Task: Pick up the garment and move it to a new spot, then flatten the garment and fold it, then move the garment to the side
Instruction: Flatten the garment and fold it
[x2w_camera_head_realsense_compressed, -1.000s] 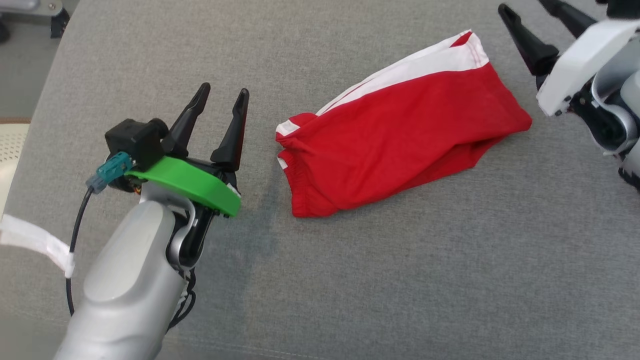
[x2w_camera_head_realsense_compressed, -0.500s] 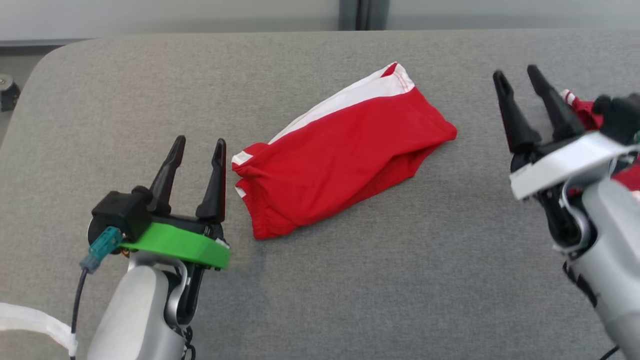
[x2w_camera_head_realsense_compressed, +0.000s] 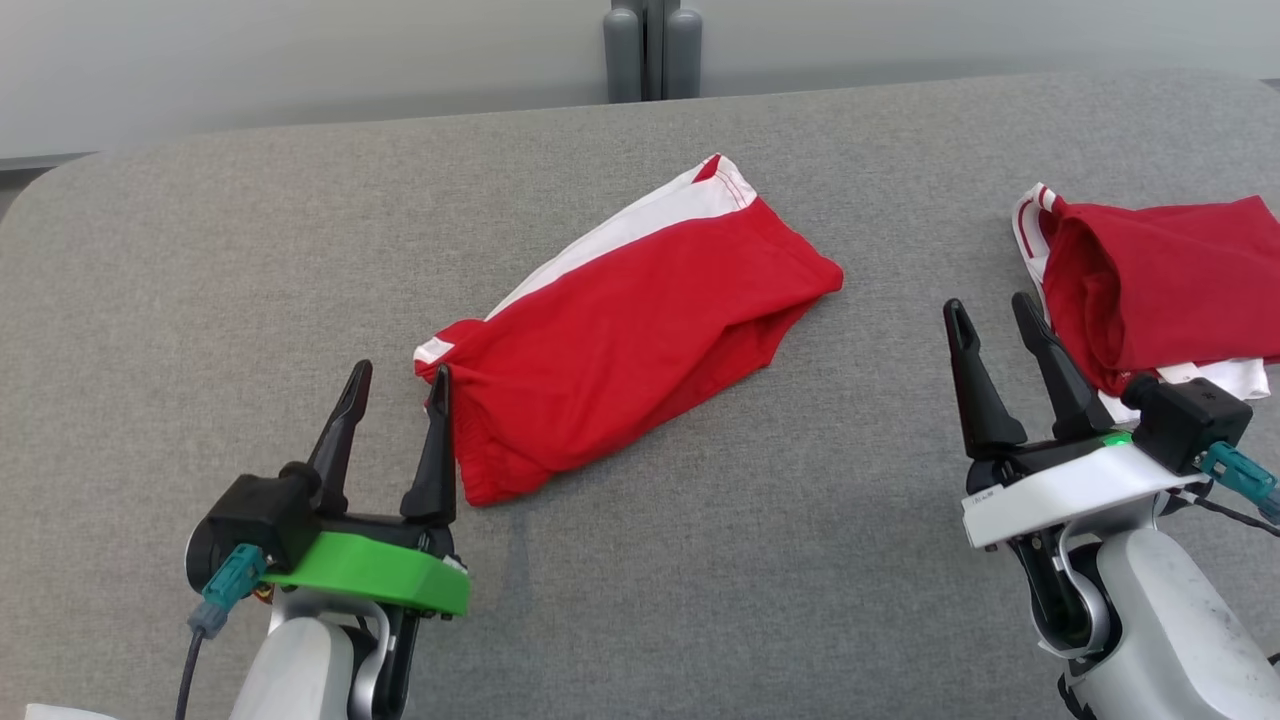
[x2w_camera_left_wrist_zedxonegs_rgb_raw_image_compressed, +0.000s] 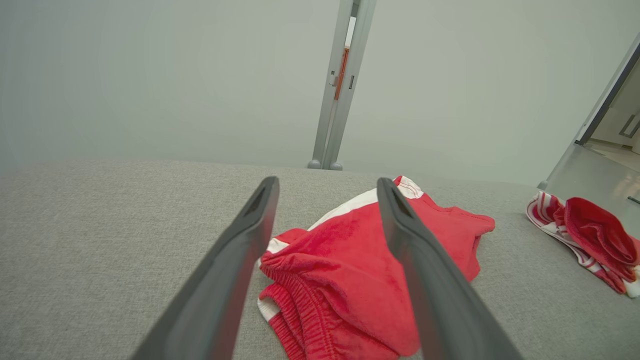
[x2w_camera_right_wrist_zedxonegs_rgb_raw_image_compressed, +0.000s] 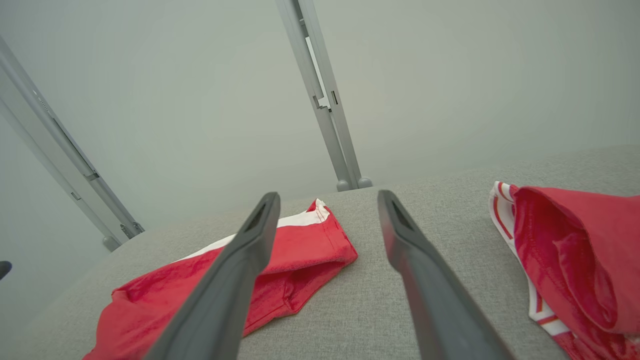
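A red garment (x2w_camera_head_realsense_compressed: 620, 330) with a white side stripe lies folded flat in the middle of the grey padded surface (x2w_camera_head_realsense_compressed: 700, 560). It also shows in the left wrist view (x2w_camera_left_wrist_zedxonegs_rgb_raw_image_compressed: 345, 260) and the right wrist view (x2w_camera_right_wrist_zedxonegs_rgb_raw_image_compressed: 310, 245). My left gripper (x2w_camera_head_realsense_compressed: 400, 368) is open just left of its elastic waistband, with the right finger close beside the cloth and nothing between the fingers (x2w_camera_left_wrist_zedxonegs_rgb_raw_image_compressed: 327, 181). My right gripper (x2w_camera_head_realsense_compressed: 985, 300) is open and empty (x2w_camera_right_wrist_zedxonegs_rgb_raw_image_compressed: 328, 194), to the right of this garment. A second red and white garment (x2w_camera_head_realsense_compressed: 1160, 290) lies bunched just right of that gripper.
The second garment (x2w_camera_left_wrist_zedxonegs_rgb_raw_image_compressed: 590, 235) (x2w_camera_right_wrist_zedxonegs_rgb_raw_image_compressed: 575, 240) sits near the surface's right edge. A grey metal post (x2w_camera_head_realsense_compressed: 650, 50) stands behind the rounded far edge, before a pale wall. Bare grey fabric stretches between the two garments and along the near side.
The camera has swung, shifting the whole picture and bringing the second garment into view. Both grippers stay open. The left one now sits closer to the garment's waistband.
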